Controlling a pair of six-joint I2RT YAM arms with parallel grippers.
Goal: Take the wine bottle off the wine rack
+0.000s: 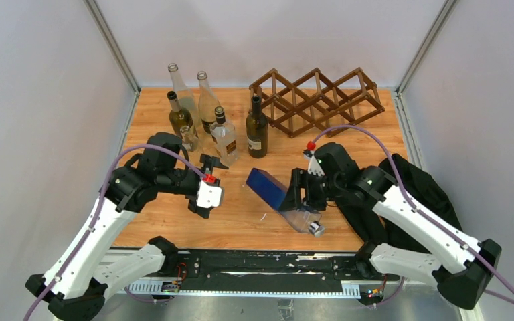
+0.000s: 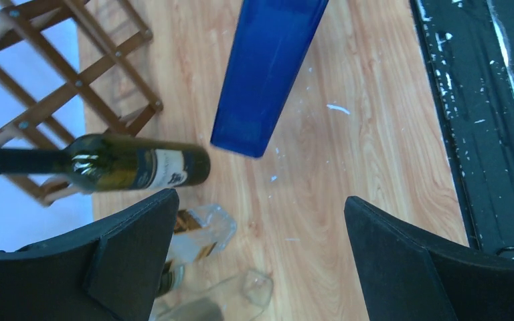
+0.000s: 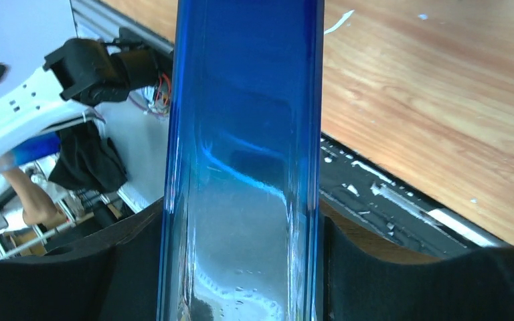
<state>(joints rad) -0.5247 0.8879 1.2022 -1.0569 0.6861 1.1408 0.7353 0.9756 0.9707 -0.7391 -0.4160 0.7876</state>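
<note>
The dark brown lattice wine rack (image 1: 318, 100) stands at the back right of the table, and no bottle shows in its cells. It also shows in the left wrist view (image 2: 73, 80). My right gripper (image 1: 301, 198) is shut on a blue glass bottle (image 1: 268, 187), holding it tilted over the table's middle with its blue base to the left and its silver cap low at the front. The right wrist view shows the bottle (image 3: 241, 134) clamped between the pads of that gripper (image 3: 241, 267). My left gripper (image 1: 211, 184) is open and empty, left of the bottle (image 2: 268, 73).
A dark green bottle (image 1: 257, 127) stands left of the rack. Several clear and dark bottles (image 1: 204, 110) cluster at the back left, close to my left gripper. A black cloth (image 1: 415, 180) lies at the right edge. White walls enclose three sides.
</note>
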